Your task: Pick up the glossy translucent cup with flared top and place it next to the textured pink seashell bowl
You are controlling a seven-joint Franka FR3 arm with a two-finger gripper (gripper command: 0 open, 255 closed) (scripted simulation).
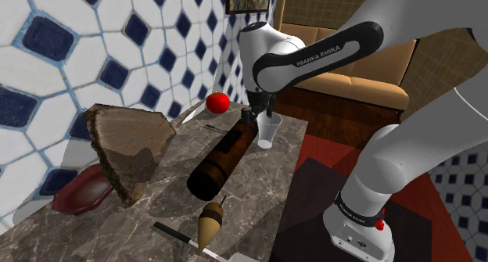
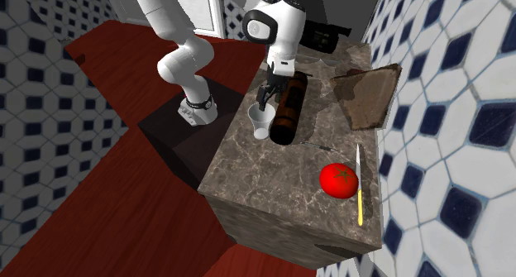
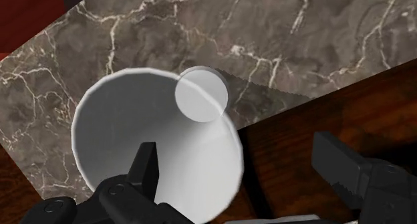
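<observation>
A white translucent cup (image 1: 268, 131) with a flared top stands upright near the marble table's edge (image 1: 291, 155), beside a lying brown bottle (image 1: 223, 159). My gripper (image 1: 261, 116) hangs over it, open. In the wrist view one finger (image 3: 146, 166) reaches inside the cup (image 3: 133, 122) and the other (image 3: 341, 164) stays outside, so they straddle its wall without clasping it. The second exterior view has the cup (image 2: 260, 120) under the gripper (image 2: 266, 97). The pink seashell bowl (image 1: 82, 192) lies by the tiled wall, at the shoulder view's lower left.
A red tomato (image 1: 218, 103) sits behind the cup by the tiled wall. A big brown wedge (image 1: 129, 147) stands between the bottle and the shell bowl. A small cone-shaped thing (image 1: 209, 221) and a knife (image 1: 184, 237) lie near the front. Another knife (image 2: 360, 193) lies beside the tomato (image 2: 339, 179).
</observation>
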